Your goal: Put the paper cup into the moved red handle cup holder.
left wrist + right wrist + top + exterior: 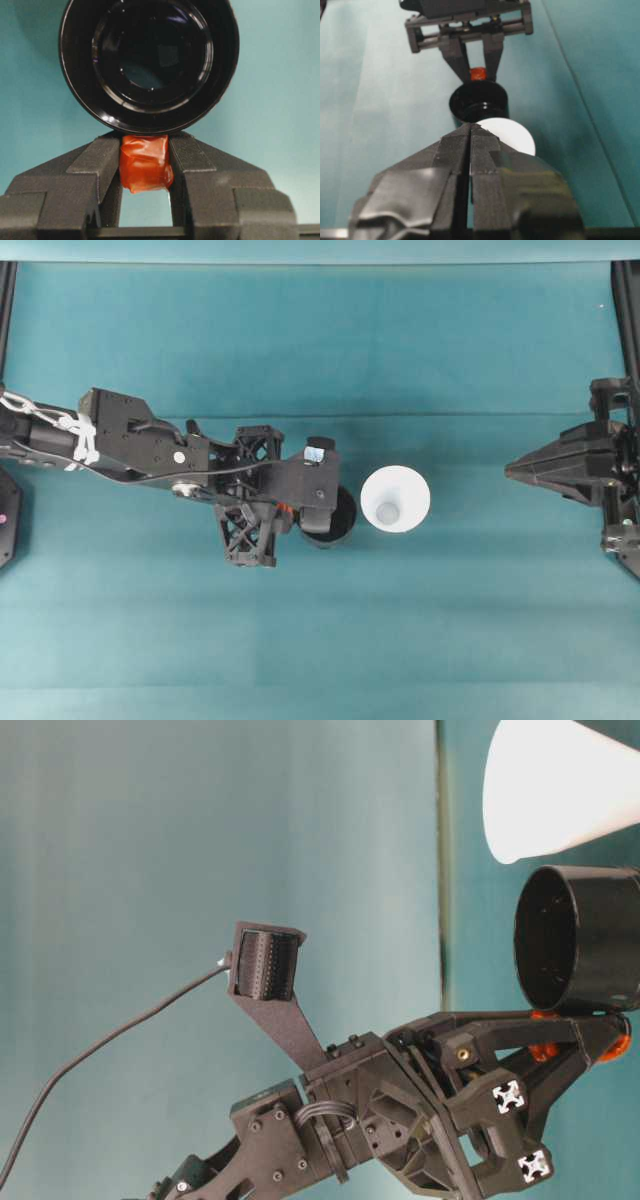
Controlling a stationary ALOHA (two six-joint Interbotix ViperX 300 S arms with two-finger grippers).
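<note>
Glossy black round cup holder (335,523), centre frame overhead: held by its orange-red handle tab (145,162), clamped in the left gripper (145,167). White conical paper cup (395,498) stands just right (untouched). Right gripper (470,150): closed, empty. Risk: holder nudged into cup, toppling it.

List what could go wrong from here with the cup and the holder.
1. The left gripper grips the holder only by its small red handle, so the holder could twist or slip loose.
2. The paper cup stands right beside the holder; shifting the holder may knock the light cup over.
3. The right gripper is shut and away from the cup. It must open first, and squeezing the thin cone too hard could crush it.
</note>
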